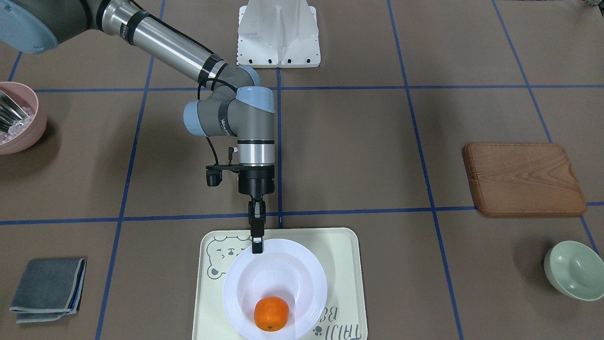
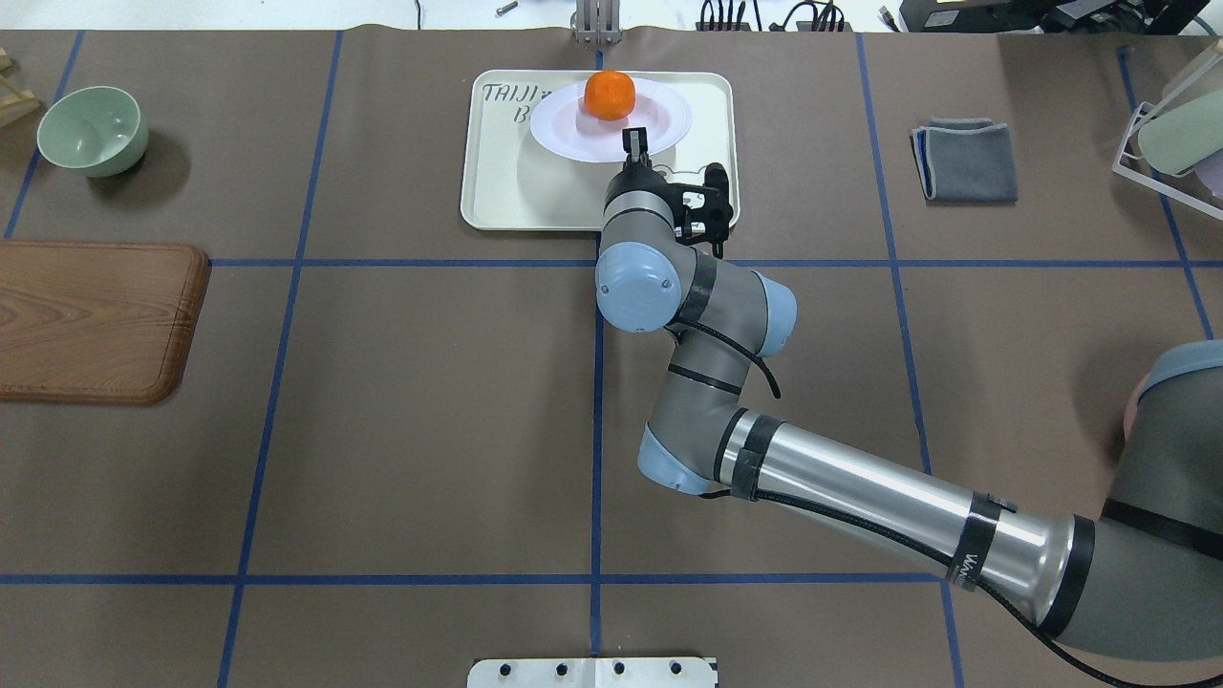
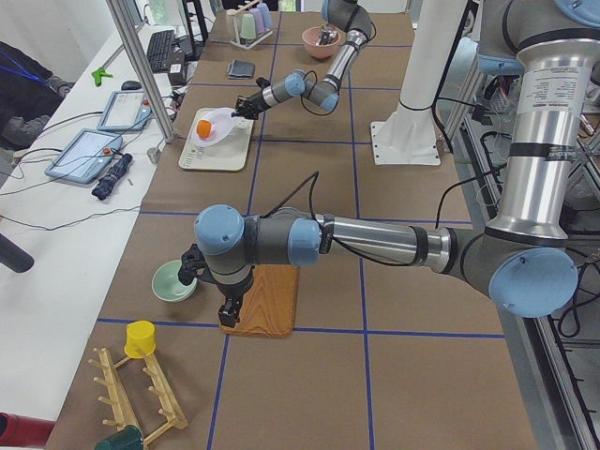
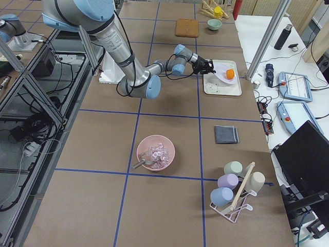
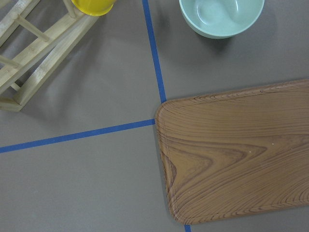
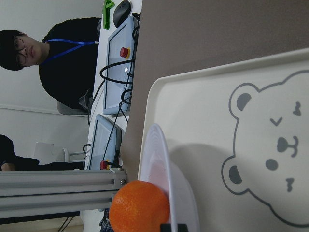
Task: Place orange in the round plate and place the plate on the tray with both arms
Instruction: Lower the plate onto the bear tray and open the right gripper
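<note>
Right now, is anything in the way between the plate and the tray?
No, nothing visible. The plate, with the orange in it, is over the bare tray, and the right tool grips its rim.

Table (image 1: pixel 354 141): tray (image 1: pixel 349 264), board (image 1: pixel 524 179), perhaps cloth (image 1: pixel 47 289)

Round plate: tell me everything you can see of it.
The round plate is glossy white and deep, with a wide, faintly ridged rim; it looks like ceramic or melamine. It is over the tray and seems tilted, with the robot-side rim raised. The right gripper pinches that rim. The orange lies inside, against the opposite wall.
</note>
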Motion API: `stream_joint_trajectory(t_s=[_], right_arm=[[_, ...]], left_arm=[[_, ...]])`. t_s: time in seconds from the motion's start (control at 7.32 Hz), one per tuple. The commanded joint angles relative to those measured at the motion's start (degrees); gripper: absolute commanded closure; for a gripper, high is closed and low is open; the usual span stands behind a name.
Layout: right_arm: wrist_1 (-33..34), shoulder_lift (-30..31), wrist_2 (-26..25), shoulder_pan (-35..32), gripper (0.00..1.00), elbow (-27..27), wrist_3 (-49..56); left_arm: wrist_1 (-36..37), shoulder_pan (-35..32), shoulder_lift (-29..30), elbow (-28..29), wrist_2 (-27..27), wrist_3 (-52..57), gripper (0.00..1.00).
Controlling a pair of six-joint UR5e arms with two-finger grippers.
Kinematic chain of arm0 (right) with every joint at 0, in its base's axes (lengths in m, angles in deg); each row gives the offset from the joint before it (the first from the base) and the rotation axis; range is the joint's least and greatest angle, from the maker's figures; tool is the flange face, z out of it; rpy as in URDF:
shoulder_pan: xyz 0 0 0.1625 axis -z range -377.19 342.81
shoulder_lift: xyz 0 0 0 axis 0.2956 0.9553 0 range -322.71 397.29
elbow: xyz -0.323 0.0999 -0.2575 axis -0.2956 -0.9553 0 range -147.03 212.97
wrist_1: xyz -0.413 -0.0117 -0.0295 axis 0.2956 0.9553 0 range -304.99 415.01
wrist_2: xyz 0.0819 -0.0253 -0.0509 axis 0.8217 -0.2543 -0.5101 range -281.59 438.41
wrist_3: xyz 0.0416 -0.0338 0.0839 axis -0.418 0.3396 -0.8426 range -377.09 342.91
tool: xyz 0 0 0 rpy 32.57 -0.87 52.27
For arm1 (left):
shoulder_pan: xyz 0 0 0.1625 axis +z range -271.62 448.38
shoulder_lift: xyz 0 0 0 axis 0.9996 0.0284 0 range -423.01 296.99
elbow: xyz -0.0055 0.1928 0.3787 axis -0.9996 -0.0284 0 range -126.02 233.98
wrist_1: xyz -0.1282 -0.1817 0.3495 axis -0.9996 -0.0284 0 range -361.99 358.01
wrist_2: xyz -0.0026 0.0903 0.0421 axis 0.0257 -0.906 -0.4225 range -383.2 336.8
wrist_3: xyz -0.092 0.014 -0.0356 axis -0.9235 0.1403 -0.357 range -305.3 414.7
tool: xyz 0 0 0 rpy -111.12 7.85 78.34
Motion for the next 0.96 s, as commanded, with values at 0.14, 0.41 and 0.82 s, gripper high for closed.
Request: stream_joint_trajectory(t_s=[0.14, 0.41, 0.82], right_arm=[[0.16, 4.02, 0.82, 2.96, 0.00, 10.26, 14.46], [3.13, 8.95, 8.25, 2.89, 0.00, 20.11, 24.15], [20.15, 11.85, 24.67, -3.50, 0.00, 32.24, 39.53]], left_arm=[[0.00, 0.07, -0.40, -0.49, 0.00, -0.22, 0.01], [0.00, -0.01, -0.49, -0.31, -0.09, -0.39, 0.01], [-7.25, 0.16, -5.13, -0.58, 0.00, -6.15, 0.01]])
